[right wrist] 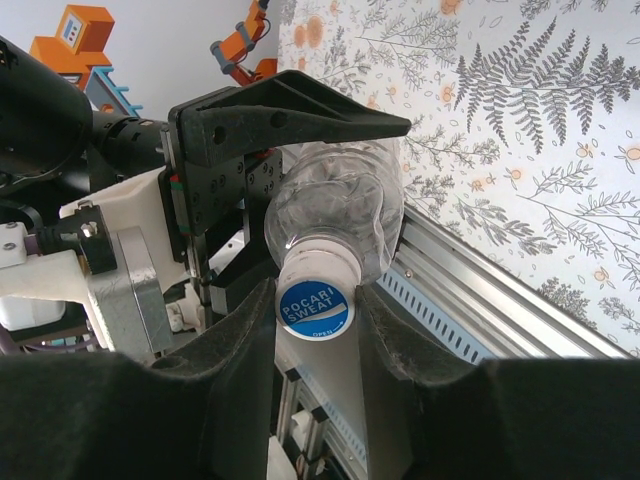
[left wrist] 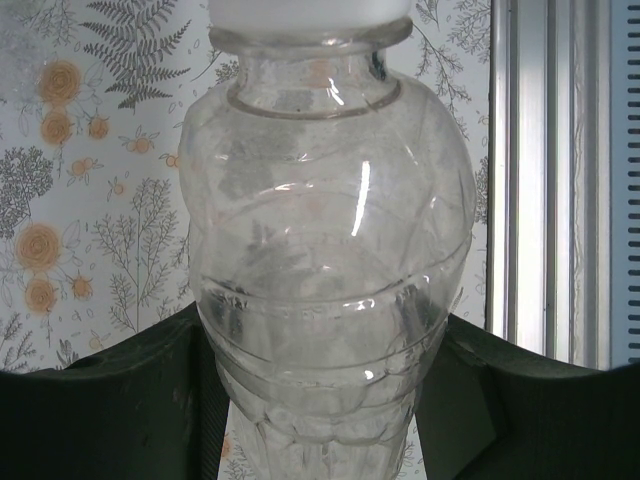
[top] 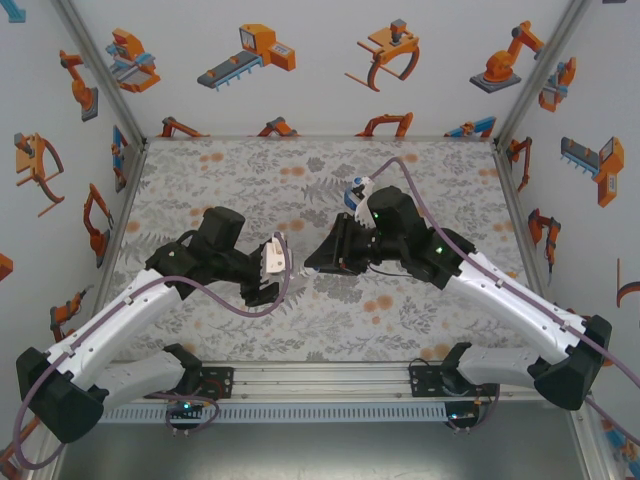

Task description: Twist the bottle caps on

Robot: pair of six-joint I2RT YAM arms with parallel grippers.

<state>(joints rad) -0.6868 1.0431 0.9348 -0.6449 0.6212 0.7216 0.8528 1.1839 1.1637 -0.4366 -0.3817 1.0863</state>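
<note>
Clear bottle [right wrist: 335, 205]: held in the air above the floral surface [top: 250, 180], between the two arms near the middle.
Long axis: tilted, neck end higher, and running left to right, base toward the left arm, neck toward the right arm.
Cap [right wrist: 315, 300]: white-sided with a blue printed top, sitting on the neck. Its flat face looks straight at the right wrist camera.
Left pincer [top: 272, 262]: pinching the bottle's body. One dark finger [right wrist: 300, 110] lies on each side of the lower body, and the body sits between both fingers in the left wrist view.
Right pincer [right wrist: 315, 330]: pressed in on the cap, with a finger against each side of it.
Small blue-and-white thing [top: 356, 192]: on the surface just behind the right arm, partly hidden. I cannot tell which way it points.
</note>
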